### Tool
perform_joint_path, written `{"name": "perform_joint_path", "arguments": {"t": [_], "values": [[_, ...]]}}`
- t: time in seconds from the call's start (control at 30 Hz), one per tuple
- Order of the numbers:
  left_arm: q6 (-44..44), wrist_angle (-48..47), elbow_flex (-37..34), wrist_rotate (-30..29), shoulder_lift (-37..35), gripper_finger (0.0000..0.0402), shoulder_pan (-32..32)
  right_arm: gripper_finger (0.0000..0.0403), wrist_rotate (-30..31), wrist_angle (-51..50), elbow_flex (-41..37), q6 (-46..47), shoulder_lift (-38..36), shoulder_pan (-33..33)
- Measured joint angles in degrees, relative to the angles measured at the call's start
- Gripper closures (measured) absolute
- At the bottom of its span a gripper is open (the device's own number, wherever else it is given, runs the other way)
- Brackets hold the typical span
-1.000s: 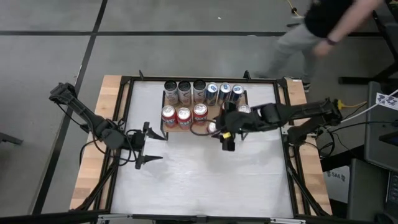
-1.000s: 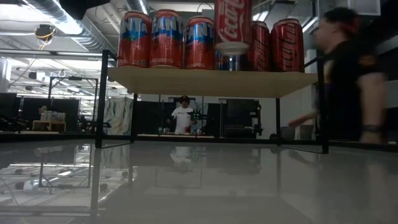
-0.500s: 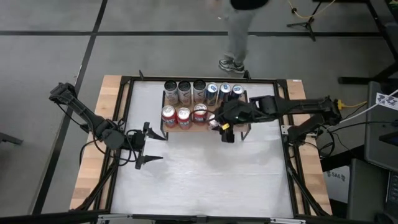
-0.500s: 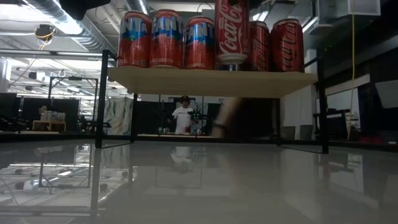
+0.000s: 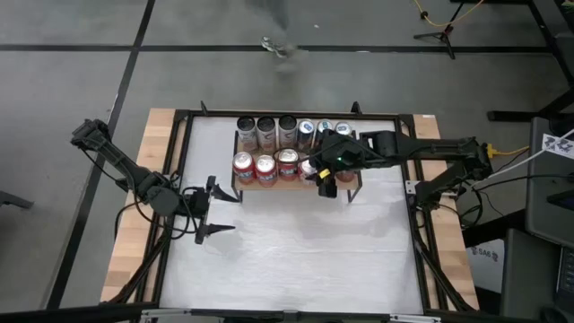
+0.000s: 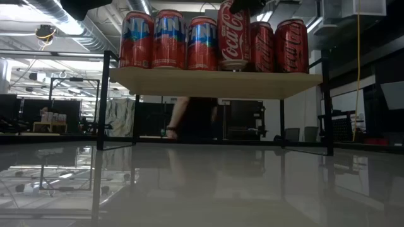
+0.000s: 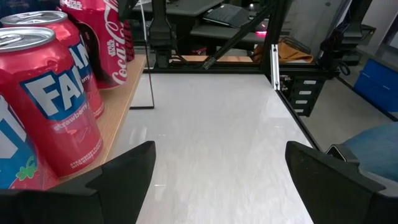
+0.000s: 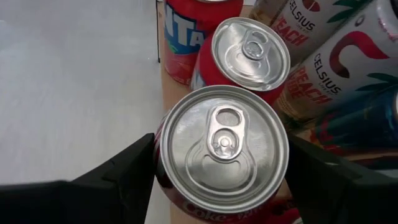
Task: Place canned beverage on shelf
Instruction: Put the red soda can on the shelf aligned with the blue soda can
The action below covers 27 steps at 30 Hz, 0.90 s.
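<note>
Right gripper (image 5: 325,172) clamps Coke can (image 8: 222,149) upright on shelf (image 6: 214,82) front row beside three Fanta cans (image 6: 169,39), seemingly touching down; left gripper (image 5: 218,213) open, idle over table (image 5: 296,251)

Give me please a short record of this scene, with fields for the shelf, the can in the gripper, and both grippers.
shelf: low rack with light wood top and black metal legs, cans in two rows
held can: red Coca-Cola can, upright, base at the shelf's front edge, beside the red Fanta cans
right gripper: closed around the Coca-Cola can
left gripper: open, empty, above the white table, left of the shelf
</note>
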Motion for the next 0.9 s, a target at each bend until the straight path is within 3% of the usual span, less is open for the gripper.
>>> {"name": "perform_joint_path", "arguments": {"t": [0.9], "values": [[0.02, 0.08, 0.02, 0.00, -0.02, 0.0050, -0.04, 0.0116, -0.95, 0.29, 0.00, -2.92, 2.10, 0.04]]}}
